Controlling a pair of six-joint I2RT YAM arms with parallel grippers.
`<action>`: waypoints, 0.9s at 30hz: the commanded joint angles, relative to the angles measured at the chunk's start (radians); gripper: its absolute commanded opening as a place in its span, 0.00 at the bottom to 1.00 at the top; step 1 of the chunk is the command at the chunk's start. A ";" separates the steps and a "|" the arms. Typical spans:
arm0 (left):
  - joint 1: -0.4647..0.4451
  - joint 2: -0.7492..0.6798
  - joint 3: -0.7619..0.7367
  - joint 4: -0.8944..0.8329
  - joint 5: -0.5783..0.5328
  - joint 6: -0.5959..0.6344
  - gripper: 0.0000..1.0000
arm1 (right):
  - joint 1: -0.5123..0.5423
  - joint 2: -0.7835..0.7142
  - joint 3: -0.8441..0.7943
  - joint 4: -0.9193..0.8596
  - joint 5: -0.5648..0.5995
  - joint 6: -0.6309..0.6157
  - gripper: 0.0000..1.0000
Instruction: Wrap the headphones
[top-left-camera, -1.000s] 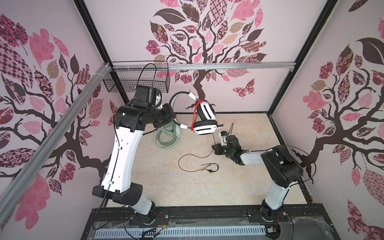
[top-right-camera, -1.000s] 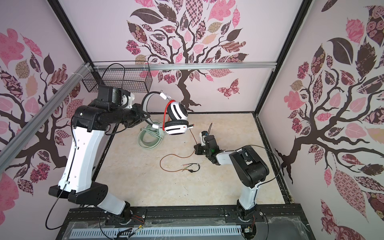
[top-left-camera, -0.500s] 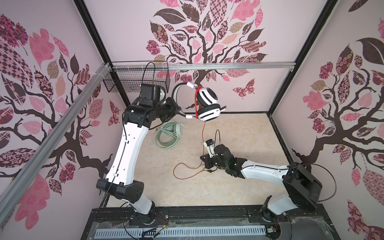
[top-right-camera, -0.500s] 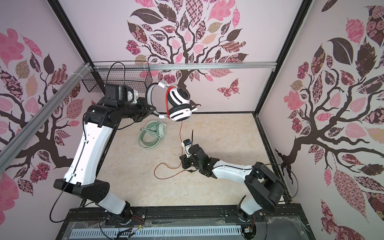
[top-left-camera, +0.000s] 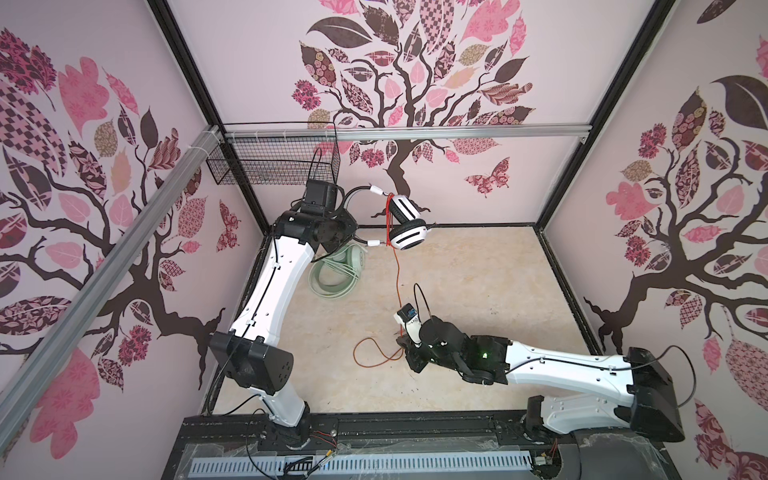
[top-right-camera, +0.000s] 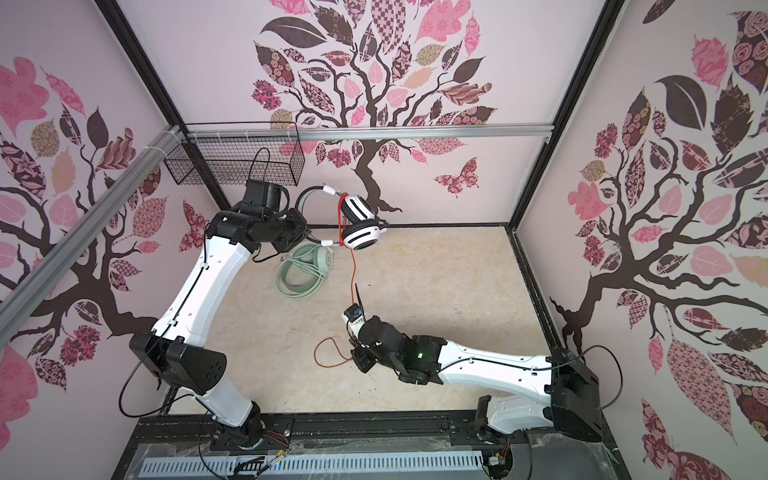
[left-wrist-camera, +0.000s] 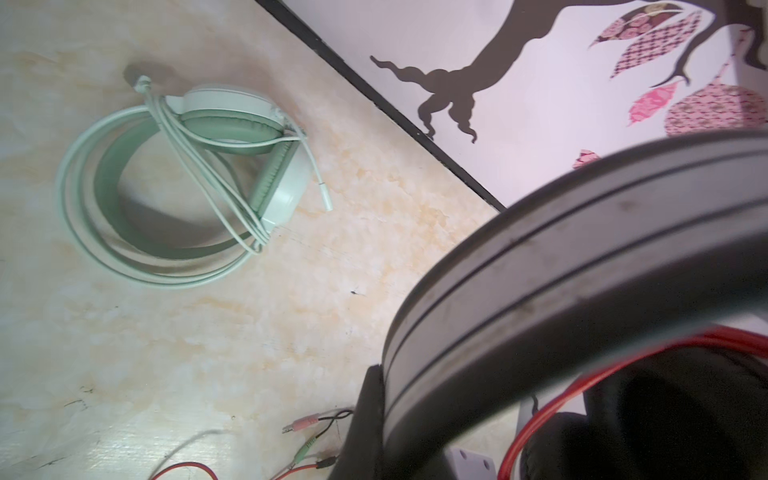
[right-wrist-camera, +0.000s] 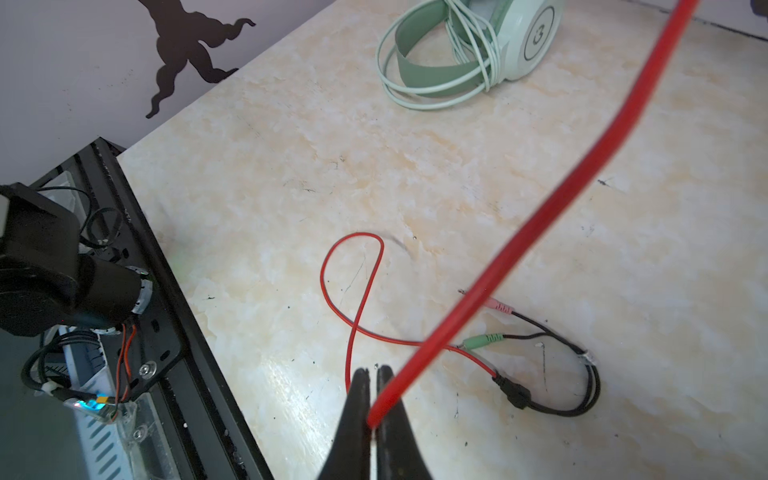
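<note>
striped headphones (top-left-camera: 406, 224) — aloft near the back wall, black band clenched in left jaws | orange-red cord (right-wrist-camera: 540, 216) looped at the cups, running down to right jaws, pinched tight | mint-green headphones (top-left-camera: 334, 276) — lying on desk (top-left-camera: 478, 270), own cord wound round them

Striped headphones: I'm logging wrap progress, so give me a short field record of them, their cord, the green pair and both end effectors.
striped headphones: held in the air
left end effector: shut on their band
red cord: few turns around them, rest runs down
right end effector: shut on the red cord
plugs: lying on the table
green headphones: on the table, own cord wrapped around them
</note>
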 joint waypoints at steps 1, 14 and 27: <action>0.003 -0.008 -0.049 0.077 -0.073 0.004 0.00 | 0.036 -0.031 0.092 -0.097 0.018 -0.054 0.00; -0.069 0.090 -0.049 -0.158 -0.464 0.082 0.00 | 0.090 -0.086 0.286 -0.298 0.179 -0.241 0.00; -0.252 -0.031 -0.203 -0.320 -0.841 0.226 0.00 | 0.082 -0.119 0.260 -0.304 0.444 -0.325 0.00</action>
